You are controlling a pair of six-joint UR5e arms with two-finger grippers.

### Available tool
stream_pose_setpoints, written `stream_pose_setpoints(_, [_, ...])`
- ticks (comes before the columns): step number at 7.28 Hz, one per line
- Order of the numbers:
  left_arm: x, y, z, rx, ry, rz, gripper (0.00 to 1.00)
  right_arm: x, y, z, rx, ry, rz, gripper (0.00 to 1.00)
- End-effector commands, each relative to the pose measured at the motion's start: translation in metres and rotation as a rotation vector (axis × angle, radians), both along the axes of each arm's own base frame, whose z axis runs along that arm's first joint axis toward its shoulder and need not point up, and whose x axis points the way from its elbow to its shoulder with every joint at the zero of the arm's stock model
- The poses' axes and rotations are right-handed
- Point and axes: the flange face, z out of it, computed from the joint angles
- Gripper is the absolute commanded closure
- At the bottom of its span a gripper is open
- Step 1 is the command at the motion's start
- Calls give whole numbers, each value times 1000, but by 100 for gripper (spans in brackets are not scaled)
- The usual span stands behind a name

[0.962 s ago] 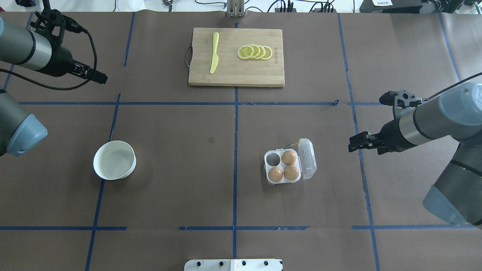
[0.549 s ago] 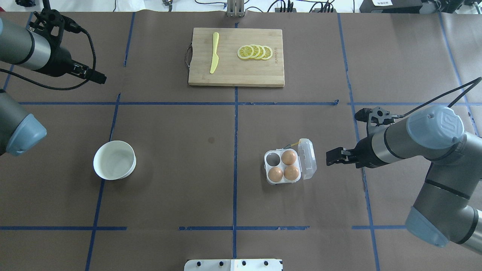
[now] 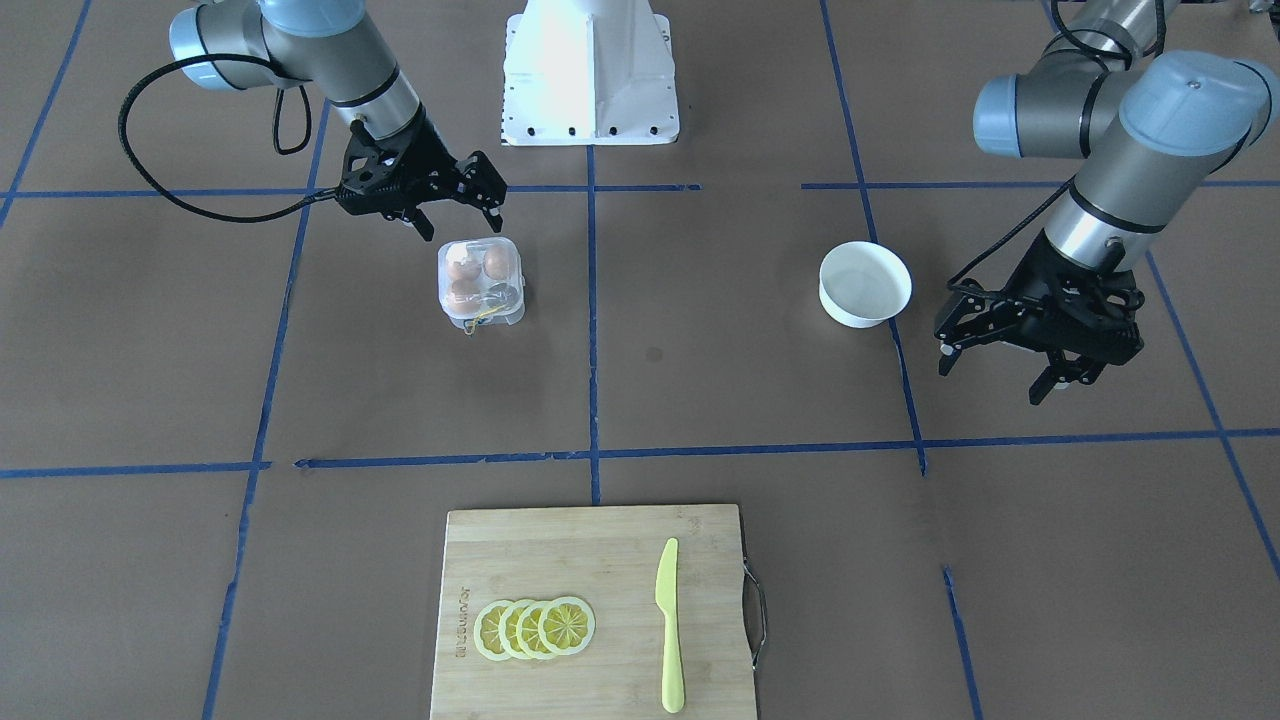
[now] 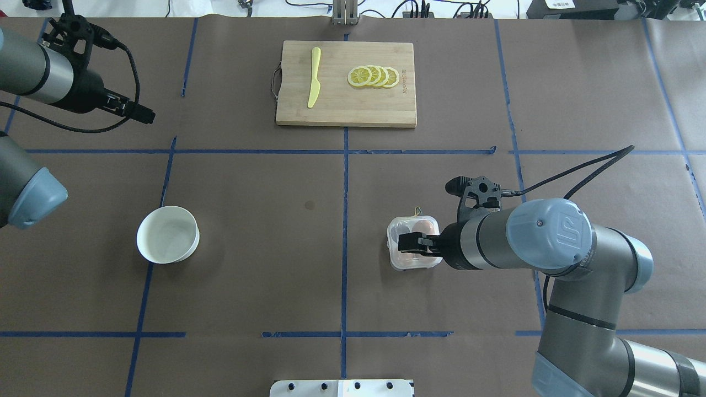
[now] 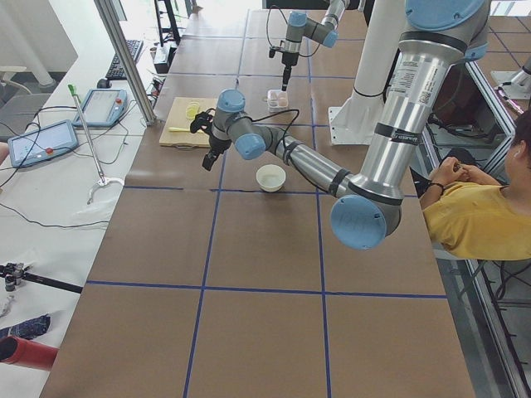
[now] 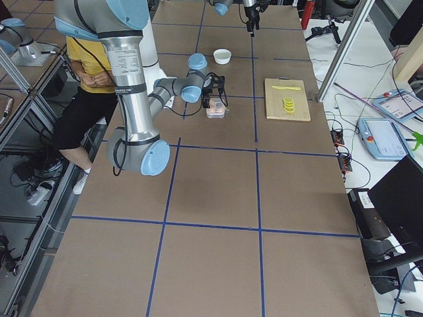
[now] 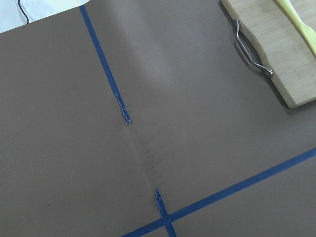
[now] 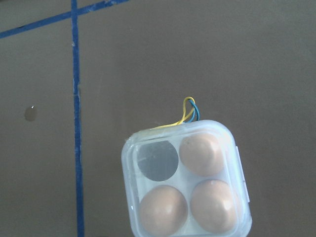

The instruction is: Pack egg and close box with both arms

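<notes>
The box (image 8: 129,192) sits right of centre on the desk (image 4: 265,275) in the overhead view. The right arm reaches in from the right edge and covers part of it. From the right wrist view, the clear lid (image 8: 232,148) looks folded down over the cells. I honestly can't tell whether it's clicked shut or just resting there.

Through the plastic you can see three eggs (image 8: 164,210). The fourth cell (image 8: 157,160), the upper left one in that shot, shows only the desk through it. The yellow and blue string (image 8: 190,108) pokes out at the box's top edge.

The right claw (image 3: 462,222) is in the upper left of the front-facing view, just behind and above the box. Its fingers are spread and it's holding nothing. My guess is it's just swung the lid down and is still moving, because it's lined up over the top rather than around the sides.

The left claw (image 3: 992,372) is way off at the right of that same view, just past the white bowl (image 4: 168,234). It's also spread open with nothing in it. Its wrist camera only catches desk, blue tape and a corner of the cutting board (image 7: 291,74), so it isn't involved right now.

The task wants both arms, so I'd expect the left one to come across and brace the box. It's light plastic, and I reckon it'll skate away if it's pressed from one side only.
</notes>
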Motion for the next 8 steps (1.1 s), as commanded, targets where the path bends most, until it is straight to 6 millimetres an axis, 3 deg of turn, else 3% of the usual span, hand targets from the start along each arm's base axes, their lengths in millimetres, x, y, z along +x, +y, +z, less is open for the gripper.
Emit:
stream_pose_setpoints(1, [-5, -2, -1, 2, 1, -7, 0, 32, -15, -22, -30, -28, 2, 0])
stream_pose_setpoints(2, [-25, 2, 15, -20, -2, -20, 0, 64, -42, -22, -83, -56, -15, 0])
stream_pose_setpoints(3, [-55, 1, 28, -2, -5, 5, 0, 110, -77, -16, -136, -80, -13, 0])
stream_pose_setpoints(4, [-93, 2, 51, 24, -34, 28, 0, 147, -99, 1, -144, -75, -11, 0])
stream_pose_setpoints(7, [-204, 1, 98, 100, -103, 48, 0, 270, -146, 114, -19, 16, -93, 0])
stream_pose_setpoints(8, [-228, -1, 108, 127, -134, 48, 0, 313, -160, 156, 22, 52, -93, 0])
